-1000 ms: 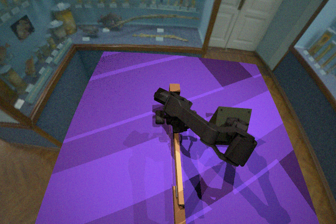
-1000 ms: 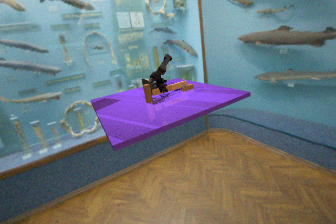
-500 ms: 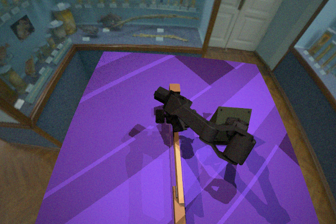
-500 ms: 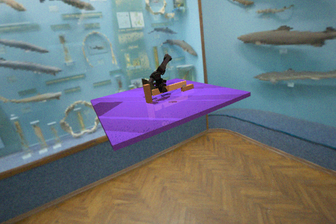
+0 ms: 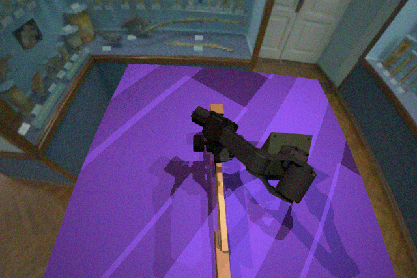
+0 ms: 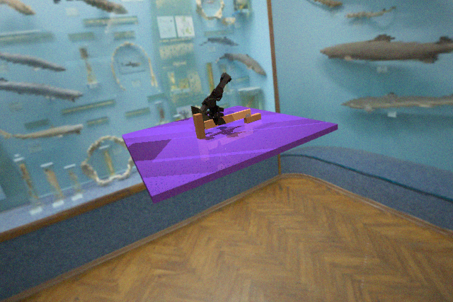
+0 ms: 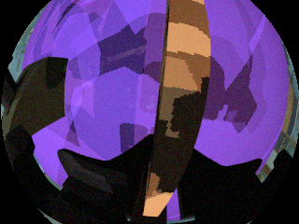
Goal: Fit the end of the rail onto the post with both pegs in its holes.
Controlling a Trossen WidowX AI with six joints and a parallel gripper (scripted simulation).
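Top view: a long wooden rail (image 5: 221, 197) runs lengthwise down the middle of the purple tabletop (image 5: 134, 174), from under the dark arm (image 5: 255, 160) toward the bottom edge of the picture, where its lower end lies along a low wooden block (image 5: 223, 261); the bracket itself is too small to make out there. The upper end of the rail is hidden beneath the arm, and the top of a short wooden post (image 5: 217, 109) shows just beyond the arm's wrist. The hand (image 5: 210, 153) reaches down over the rail close to the post, and its fingers are closed narrowly on the rail, gripping it from both sides. The arm's base plate (image 5: 304, 140) sits to the right of the rail, apart from it. In the exterior view the post (image 6: 199, 125) stands upright at the left, the rail (image 6: 233, 116) stretches from it to the right toward the block (image 6: 253, 117), and the hand (image 6: 216, 117) comes down on the rail near the post. Whether the rail's end touches the post, or whether the pegs are in the holes, cannot be told at this size. In the wrist view the rail (image 7: 181, 88) runs nearly straight up and down through the middle, with the purple tabletop (image 7: 249, 37) on both sides and dark hand parts along the lower edge.
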